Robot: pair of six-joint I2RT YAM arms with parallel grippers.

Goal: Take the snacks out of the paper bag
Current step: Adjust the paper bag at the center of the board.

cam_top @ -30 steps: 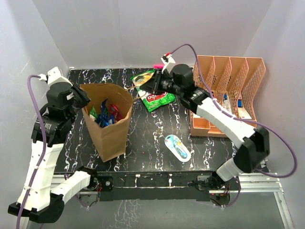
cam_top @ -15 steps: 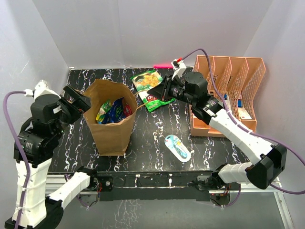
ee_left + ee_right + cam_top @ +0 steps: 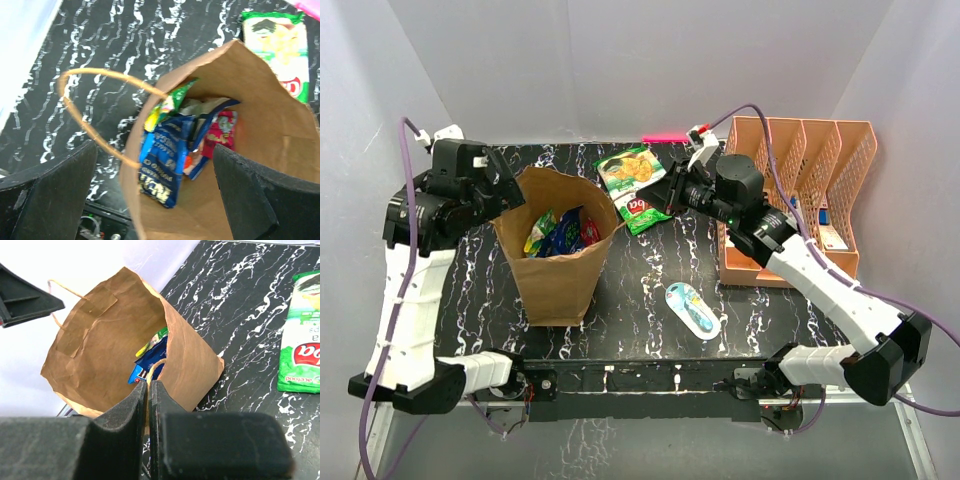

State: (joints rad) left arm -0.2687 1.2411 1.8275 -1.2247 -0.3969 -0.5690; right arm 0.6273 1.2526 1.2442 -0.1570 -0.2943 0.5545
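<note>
Since a second ago, the left gripper (image 3: 498, 195) has sprung wide open at the left rim of the paper bag (image 3: 560, 285), which stands centre left on the table (image 3: 650, 325). The snacks (image 3: 560, 232) lie inside it, and a green chip bag (image 3: 635, 190) lies beyond. From the left wrist, the spread fingers frame the bag's mouth, gripping nothing. From the right wrist, the right gripper (image 3: 149, 400) is clenched, with the bag's handle (image 3: 156, 366) at its tips. Whether it pinches the handle cannot be told.

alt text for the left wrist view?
Open brown paper bag from above, holding dark blue, yellow-green and red snack packets. The left gripper is open, its fingers in the lower corners; a green chip bag lies beyond on the black marbled table.
</note>
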